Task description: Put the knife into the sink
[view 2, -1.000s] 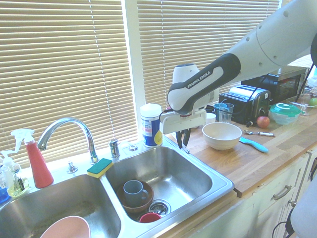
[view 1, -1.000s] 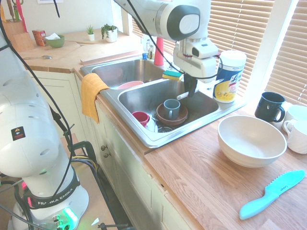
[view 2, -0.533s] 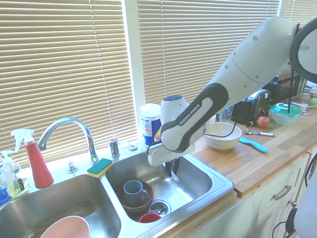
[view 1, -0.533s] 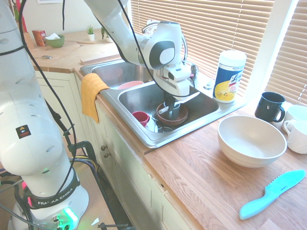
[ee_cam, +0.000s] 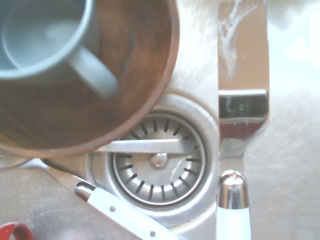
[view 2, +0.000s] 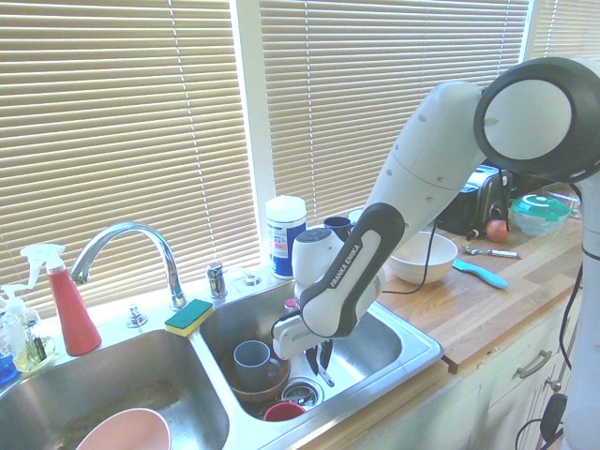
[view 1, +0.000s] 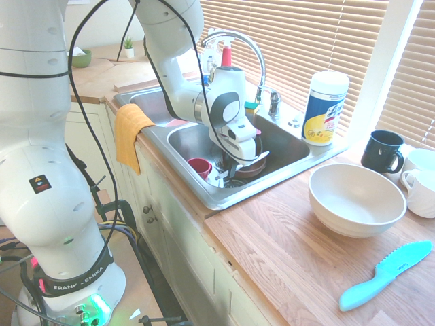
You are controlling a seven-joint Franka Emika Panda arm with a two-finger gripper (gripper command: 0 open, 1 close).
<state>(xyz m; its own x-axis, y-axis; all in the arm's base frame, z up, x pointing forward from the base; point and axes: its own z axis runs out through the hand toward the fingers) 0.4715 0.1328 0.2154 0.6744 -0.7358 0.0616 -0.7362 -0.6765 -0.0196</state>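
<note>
Pincer [view 2: 319,360] pinched tight, it held the table knife [ee_cam: 243,55] by its white handle [ee_cam: 233,224], within the drain basin of the steel sink [view 1: 216,202]; the knife looked light, stiff and a little slick, best gripped right there. Its long axis ran across the basin, blade towards about two or three o'clock in the first exterior view.
</note>
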